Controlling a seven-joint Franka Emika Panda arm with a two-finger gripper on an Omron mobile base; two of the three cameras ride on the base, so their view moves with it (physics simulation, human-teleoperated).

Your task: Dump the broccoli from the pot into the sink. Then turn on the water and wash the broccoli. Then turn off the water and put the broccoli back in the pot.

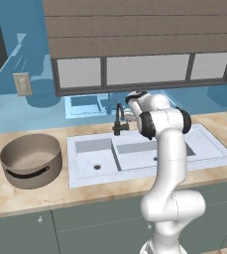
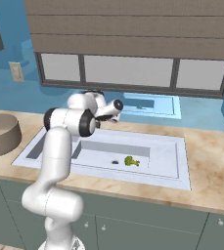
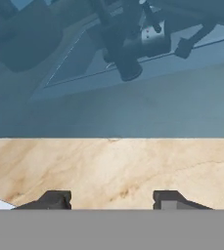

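Note:
The broccoli [image 2: 130,161], a small yellow-green floret, lies on the floor of the right basin of the white sink [image 2: 152,146] beside its drain. The grey-brown pot [image 1: 30,159] stands upright on the counter left of the sink, its taupe inside bare. No stream runs from the black faucet [image 1: 119,121]. My hand [image 2: 112,109] hovers over the back rim of the sink by the faucet, pointing toward the wall. In the hand view my gripper [image 3: 112,200] is open, its two tips apart over marble counter with nothing between them.
Marble counter [image 1: 30,198] runs on both sides of the sink. The blue backsplash [image 3: 133,107] stands just ahead of the fingertips, with dark reflections in it. A blinded window sits above the sink, and a wall outlet [image 1: 22,83] is at the left.

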